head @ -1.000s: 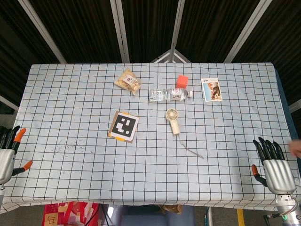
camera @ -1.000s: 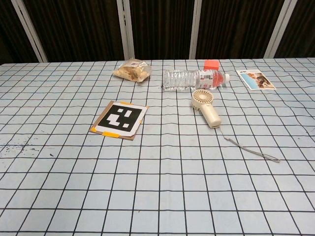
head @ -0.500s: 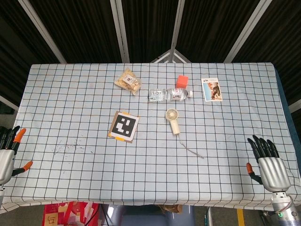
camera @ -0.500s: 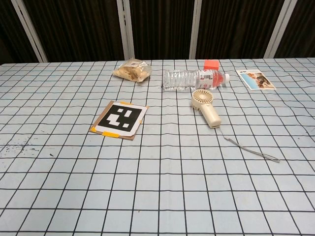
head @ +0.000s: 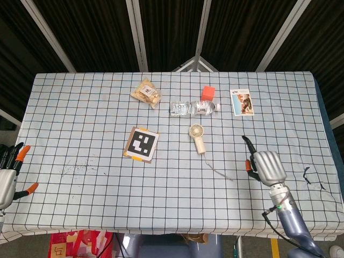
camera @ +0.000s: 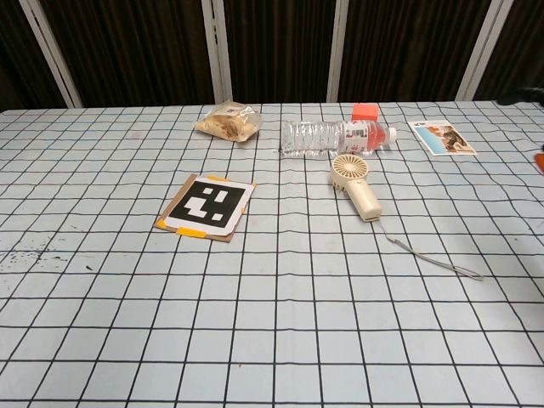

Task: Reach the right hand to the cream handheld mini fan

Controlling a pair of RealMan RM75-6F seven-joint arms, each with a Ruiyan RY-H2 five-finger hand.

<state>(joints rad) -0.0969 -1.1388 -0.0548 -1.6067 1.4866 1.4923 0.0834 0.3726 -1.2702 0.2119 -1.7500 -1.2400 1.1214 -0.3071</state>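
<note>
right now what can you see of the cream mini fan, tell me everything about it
The cream handheld mini fan lies flat on the checked tablecloth, near the table's middle. It looks like smooth plastic: a round grilled head at the far end and a stubby handle pointing toward the robot, angled slightly to its right. A thin grey wrist strap trails from the handle's end. The head lies just in front of the water bottle; contact cannot be told. Nothing holds it; the right hand is apart from it, off to its right.
</note>
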